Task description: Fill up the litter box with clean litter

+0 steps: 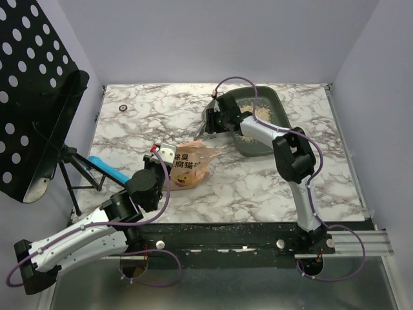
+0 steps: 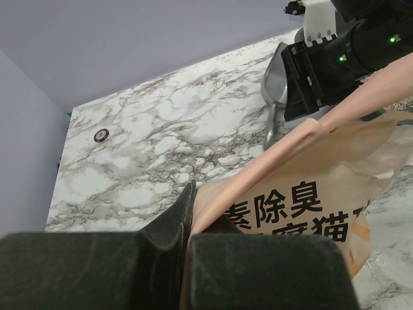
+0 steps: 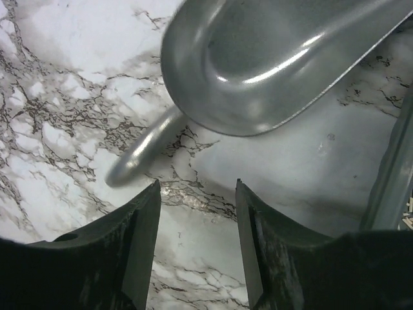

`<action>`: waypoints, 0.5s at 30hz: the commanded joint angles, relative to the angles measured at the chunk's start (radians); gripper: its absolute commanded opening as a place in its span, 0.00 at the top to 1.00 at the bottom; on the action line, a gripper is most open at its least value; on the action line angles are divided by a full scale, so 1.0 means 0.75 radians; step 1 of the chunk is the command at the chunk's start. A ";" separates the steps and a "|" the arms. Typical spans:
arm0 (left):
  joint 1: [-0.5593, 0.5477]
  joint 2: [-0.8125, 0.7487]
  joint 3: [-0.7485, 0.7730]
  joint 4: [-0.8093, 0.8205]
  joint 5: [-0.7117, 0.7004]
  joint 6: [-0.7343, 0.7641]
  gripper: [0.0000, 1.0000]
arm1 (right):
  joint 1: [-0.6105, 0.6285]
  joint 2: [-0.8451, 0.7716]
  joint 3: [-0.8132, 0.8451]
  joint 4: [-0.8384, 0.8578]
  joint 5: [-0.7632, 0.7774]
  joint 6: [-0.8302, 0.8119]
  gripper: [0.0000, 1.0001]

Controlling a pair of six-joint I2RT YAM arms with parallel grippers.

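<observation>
The left gripper (image 2: 188, 216) is clenched on the edge of the bag (image 2: 310, 194), which lies on the table (image 1: 161, 116). Farther out, the right gripper (image 3: 197, 213) gapes, nothing between its fingers, with the scoop (image 3: 258, 64) lying just beyond them. The litter box (image 1: 274, 97) sits far right, with litter (image 1: 263, 115) inside.

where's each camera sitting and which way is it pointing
top external: above and behind the arm bases, looking down on the white marble table and dark grey plastic litter box; both arms show.
left wrist: low behind the left gripper, shut on the orange-tan printed plastic bag, facing across the table.
right wrist: looks down past the open right gripper at the grey metal scoop.
shared: both wrist views show the scoop.
</observation>
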 commanded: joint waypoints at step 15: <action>-0.004 0.087 0.258 0.389 0.462 -0.125 1.00 | -0.006 -0.930 -0.460 -0.141 0.375 -0.183 0.22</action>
